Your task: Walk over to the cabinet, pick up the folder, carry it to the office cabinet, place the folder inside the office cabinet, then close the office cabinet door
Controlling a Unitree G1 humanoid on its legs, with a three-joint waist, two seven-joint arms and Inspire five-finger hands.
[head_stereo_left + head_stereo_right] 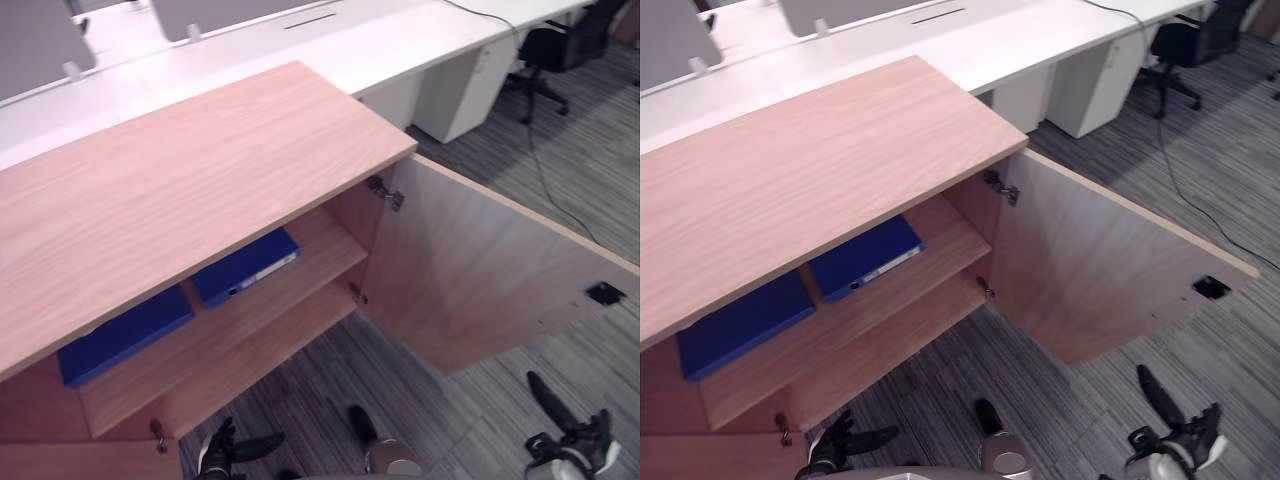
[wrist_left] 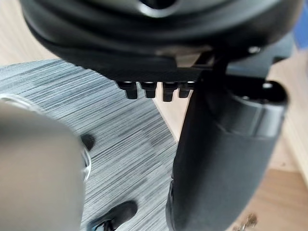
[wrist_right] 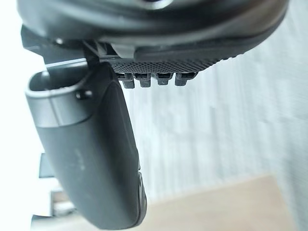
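A wooden office cabinet (image 1: 180, 190) stands in front of me with its right door (image 1: 470, 270) swung wide open. Two blue folders lie flat on its upper shelf (image 1: 300, 285): one folder (image 1: 245, 265) near the middle, and a second folder (image 1: 125, 335) further left, partly under the top board. My left hand (image 1: 225, 450) hangs low in front of the cabinet's bottom left, open and empty; its thumb (image 2: 221, 159) shows close up over the carpet. My right hand (image 1: 570, 445) hangs low below the open door, also open and empty, thumb (image 3: 91, 154) relaxed.
A metal hinge shows at the left door's edge near my left hand. Behind the cabinet runs a long white desk (image 1: 330, 40) with a white pedestal (image 1: 465, 85) and a black office chair (image 1: 545, 50) at the far right. The floor is grey striped carpet (image 1: 450, 420).
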